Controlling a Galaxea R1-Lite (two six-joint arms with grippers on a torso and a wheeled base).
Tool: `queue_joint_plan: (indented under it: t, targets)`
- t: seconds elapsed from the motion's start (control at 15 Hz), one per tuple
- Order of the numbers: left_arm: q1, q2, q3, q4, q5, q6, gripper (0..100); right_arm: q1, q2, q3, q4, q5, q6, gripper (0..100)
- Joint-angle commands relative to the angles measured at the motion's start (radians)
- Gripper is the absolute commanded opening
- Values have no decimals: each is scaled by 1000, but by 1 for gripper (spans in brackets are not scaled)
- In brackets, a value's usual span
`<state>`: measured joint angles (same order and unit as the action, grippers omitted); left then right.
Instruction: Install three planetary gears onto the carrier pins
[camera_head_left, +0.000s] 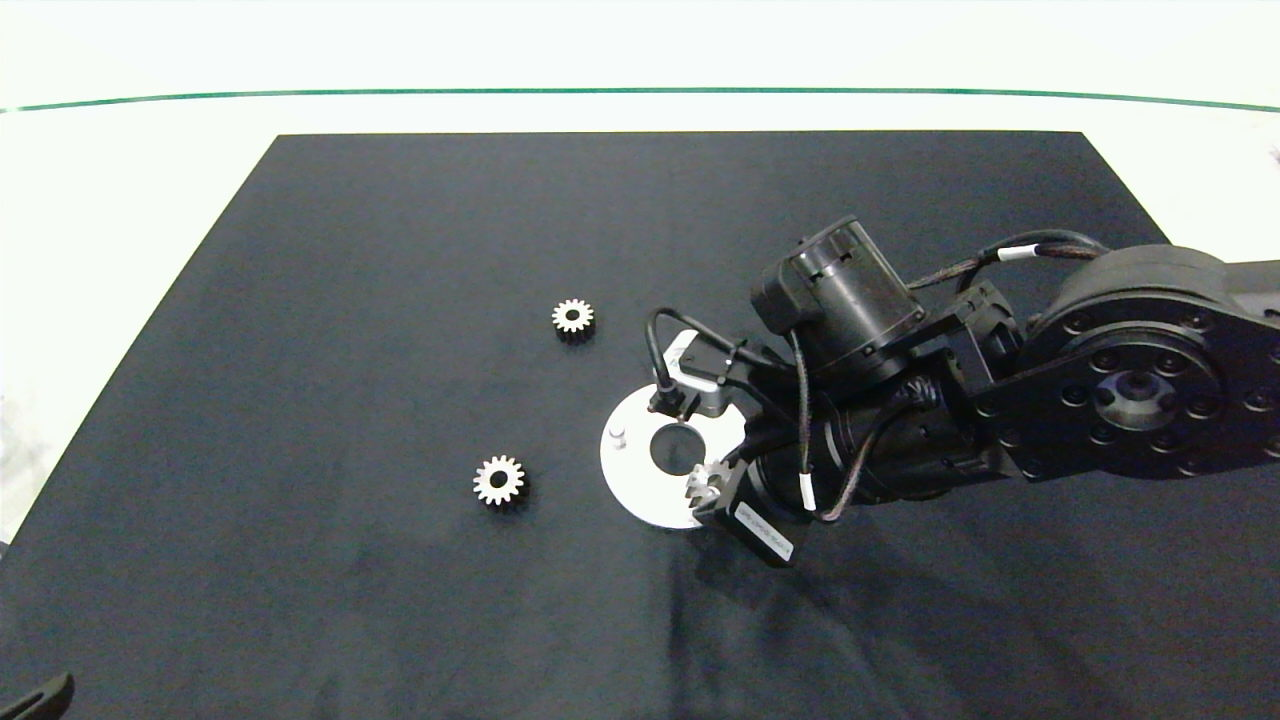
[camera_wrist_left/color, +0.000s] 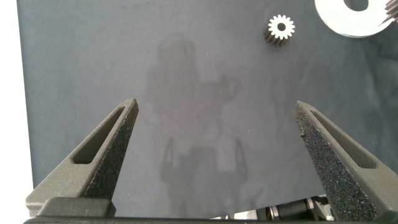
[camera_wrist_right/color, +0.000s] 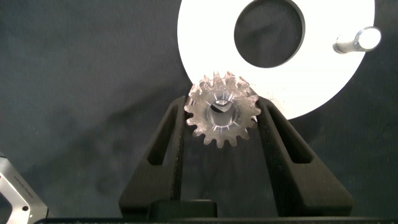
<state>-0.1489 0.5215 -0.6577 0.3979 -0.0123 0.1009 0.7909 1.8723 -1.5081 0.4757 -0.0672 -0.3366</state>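
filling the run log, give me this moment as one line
right claw: shut on gear, over disc edge | visible pin: bare | gears on mat: two | left claw: open, idle

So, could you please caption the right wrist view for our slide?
Right gripper shut on a planetary gear at the edge of the white disc, one carrier pin visible.

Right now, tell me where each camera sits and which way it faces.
Head view: above the table, looking down on the black mat, white disc and right arm.
Left wrist view: on the left arm, facing the mat; open left gripper shows.
Right wrist view: on the right arm, facing the disc; right gripper clamps a gear.
Shared: head and left wrist views both show the loose gear.
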Motion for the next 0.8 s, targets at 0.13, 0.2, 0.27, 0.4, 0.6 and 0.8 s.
queue_joint_plan:
  t: [0.13, 0.2, 0.27, 0.4, 0.6, 0.8]
  targets:
    - [2, 2, 1, 2, 0, 0, 100, 2, 31, -17, 3, -16, -16, 22]
    - [0, 0, 1, 2, 0, 0, 100, 2, 39, -26, 1, -20, -16, 22]
    - [0, 0, 6, 2, 0, 0, 100, 2, 44, -35, 3, -20, -16, 22]
    - [0, 0, 7, 2, 0, 0, 100, 2, 56, -50, 1, -37, -15, 22]
    - [0, 0, 9, 2, 0, 0, 100, 4, 64, -57, 3, -46, -13, 22]
    - [0, 2, 10, 2, 0, 0, 100, 4, 59, -49, 4, -48, -15, 22]
